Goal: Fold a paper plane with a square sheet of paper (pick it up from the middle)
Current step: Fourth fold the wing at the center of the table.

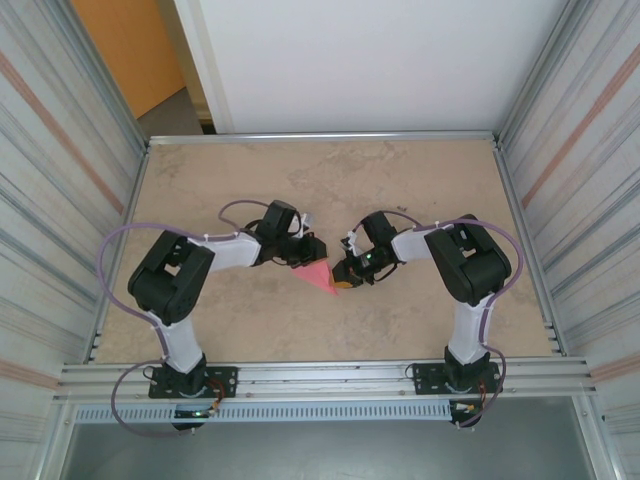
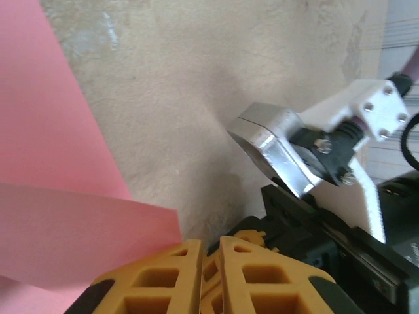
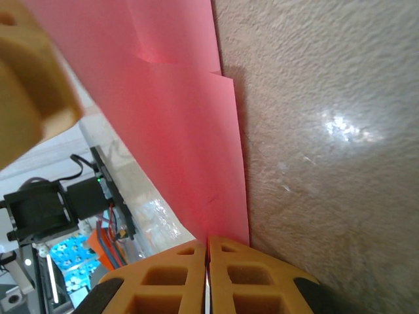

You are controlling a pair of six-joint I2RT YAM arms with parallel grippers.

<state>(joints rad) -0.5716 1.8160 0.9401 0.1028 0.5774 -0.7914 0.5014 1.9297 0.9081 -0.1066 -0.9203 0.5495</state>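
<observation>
- The square sheet of paper (image 1: 320, 274), thin, matte and pink-red, is creased into a pointed triangle at the middle of the table, between the two grippers.
- The right gripper (image 3: 207, 245) has its orange lattice fingers pressed together on the paper's narrow end.
- The left gripper (image 2: 204, 252) has its fingers drawn almost together. The paper's edge lies against one finger's outer side, and a grip cannot be told.
- The table (image 1: 400, 180) is beige, mottled and stone-like.

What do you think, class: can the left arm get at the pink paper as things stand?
Likely yes: the left gripper is right beside the paper, with nothing between them. It looks closed, though, and the right gripper already pinches the paper.
</observation>
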